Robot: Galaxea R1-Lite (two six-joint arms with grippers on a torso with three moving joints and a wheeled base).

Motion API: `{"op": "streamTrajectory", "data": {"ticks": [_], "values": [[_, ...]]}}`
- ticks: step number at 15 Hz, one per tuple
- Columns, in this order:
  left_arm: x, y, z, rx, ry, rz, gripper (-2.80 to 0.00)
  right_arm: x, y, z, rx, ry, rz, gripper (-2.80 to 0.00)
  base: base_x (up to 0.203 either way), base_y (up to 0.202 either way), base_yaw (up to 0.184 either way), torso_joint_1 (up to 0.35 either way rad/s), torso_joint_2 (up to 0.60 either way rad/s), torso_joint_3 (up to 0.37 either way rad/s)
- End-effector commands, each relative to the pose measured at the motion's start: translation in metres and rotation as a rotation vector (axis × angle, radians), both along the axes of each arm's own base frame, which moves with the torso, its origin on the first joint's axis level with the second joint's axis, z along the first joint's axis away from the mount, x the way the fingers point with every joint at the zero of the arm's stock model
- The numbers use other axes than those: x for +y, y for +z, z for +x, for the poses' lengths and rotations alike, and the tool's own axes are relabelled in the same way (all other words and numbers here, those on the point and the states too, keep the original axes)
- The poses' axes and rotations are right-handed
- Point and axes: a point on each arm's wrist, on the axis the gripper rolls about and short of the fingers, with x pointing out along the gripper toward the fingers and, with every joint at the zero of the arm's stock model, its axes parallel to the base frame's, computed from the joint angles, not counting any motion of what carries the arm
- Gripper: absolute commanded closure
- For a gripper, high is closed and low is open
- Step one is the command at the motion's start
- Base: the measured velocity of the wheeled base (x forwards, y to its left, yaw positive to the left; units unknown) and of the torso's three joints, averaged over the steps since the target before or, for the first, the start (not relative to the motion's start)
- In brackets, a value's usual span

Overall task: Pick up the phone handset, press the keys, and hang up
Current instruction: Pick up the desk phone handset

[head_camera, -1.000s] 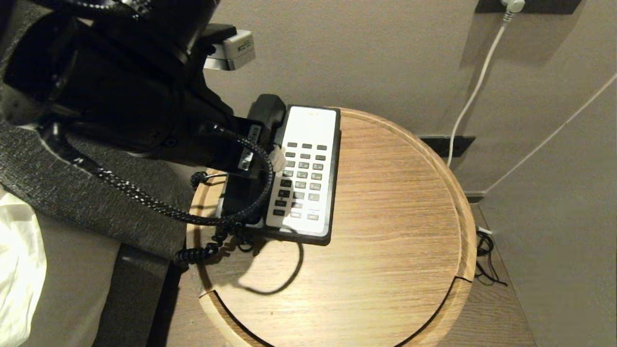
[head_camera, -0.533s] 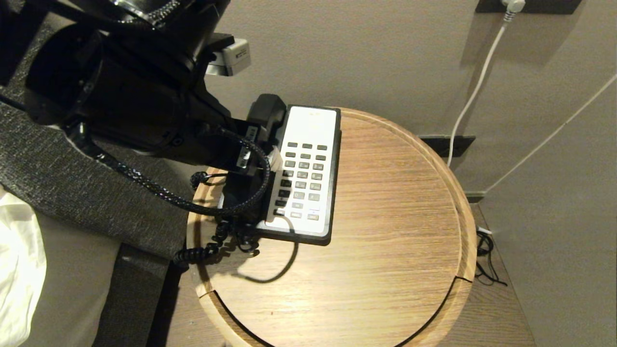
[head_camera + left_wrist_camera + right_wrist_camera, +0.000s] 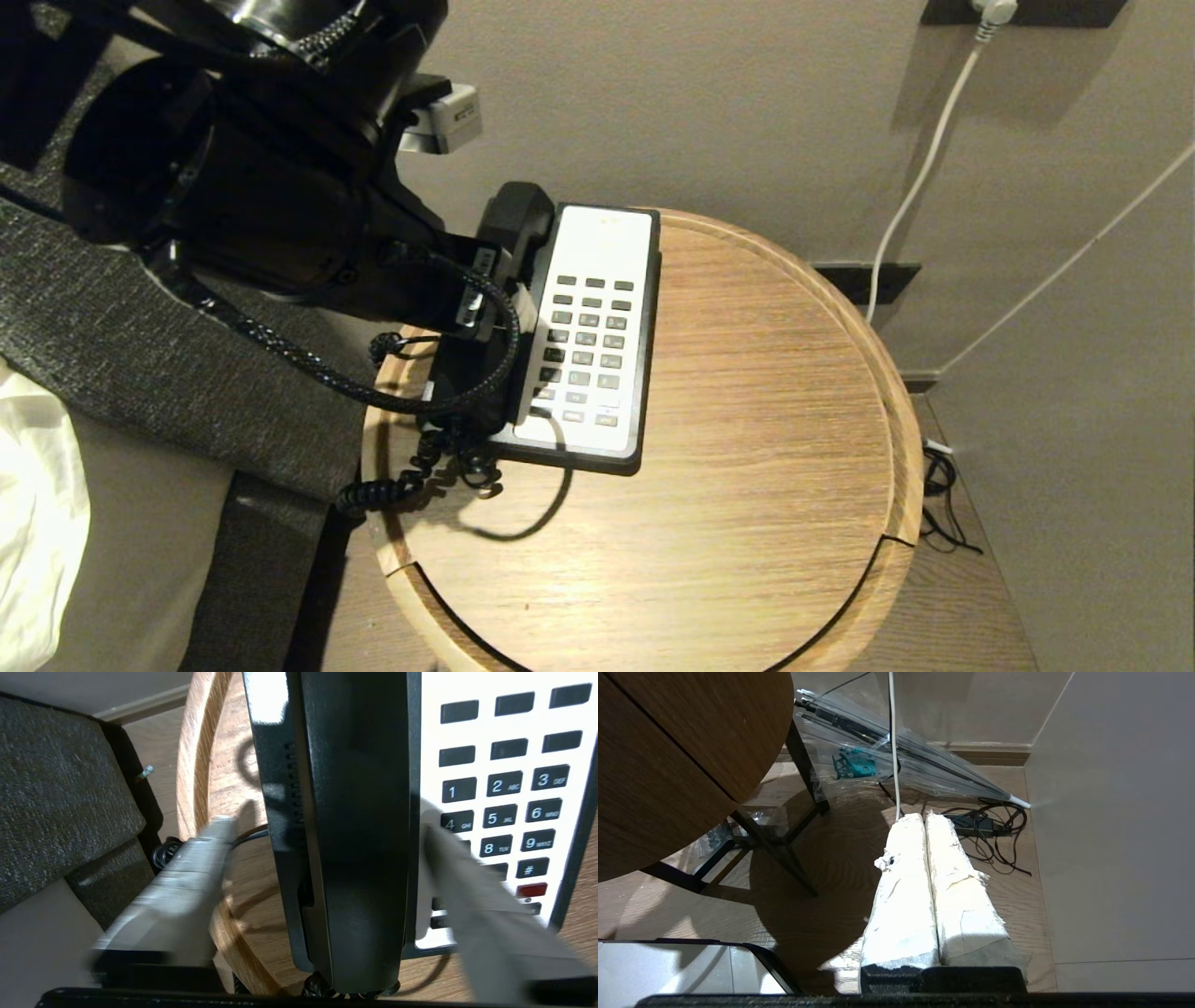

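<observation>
The left gripper sits at the middle left of the head view, its 2 pale fingers spread wide to either side of the phone handset with a gap on each side, so it holds nothing. In the left wrist view 1 finger hangs over the table's raised rim and the other lies over the keypad near the 4 key. The phone handset lies in its cradle along the left side of the phone base, its upper end showing at the top of the base in the head view, the rest hidden under the arm. Its black coiled cord trails off the lower left corner of the base and over the table edge. The base stands on the left half of the round wooden table, centre frame. A grey upholstered seat fills the left edge, and a white cable runs down the wall at the upper right. In the right wrist view the right gripper hangs over the wooden floor beside the table legs, its 2 taped fingers pressed together on nothing, with a clear folded umbrella beyond it.
</observation>
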Motion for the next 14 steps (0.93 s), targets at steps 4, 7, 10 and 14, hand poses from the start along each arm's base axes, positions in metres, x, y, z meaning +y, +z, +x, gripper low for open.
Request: {"op": "streamTrajectory", "data": {"ticks": [4, 7, 10, 14], "values": [[0.001, -0.006, -0.001, 0.021, 0.008, 0.014, 0.0, 0.0, 0.0, 0.0, 0.001, 0.001, -0.001, 0.0, 0.0, 0.0, 0.0, 0.0, 0.0, 0.0], [0.004, -0.006, -0.004, 0.022, 0.008, 0.016, 0.0, 0.0, 0.0, 0.0, 0.001, 0.001, -0.001, 0.0, 0.0, 0.0, 0.0, 0.0, 0.0, 0.0], [0.007, -0.003, -0.007, 0.014, 0.01, 0.003, 0.0, 0.0, 0.0, 0.0, 0.001, 0.001, -0.001, 0.0, 0.0, 0.0, 0.0, 0.0, 0.0, 0.0], [0.013, 0.011, -0.017, -0.023, 0.0, -0.036, 0.0, 0.0, 0.0, 0.0, 0.0, 0.001, -0.001, 0.0, 0.0, 0.0, 0.0, 0.0, 0.0, 0.0]]}}
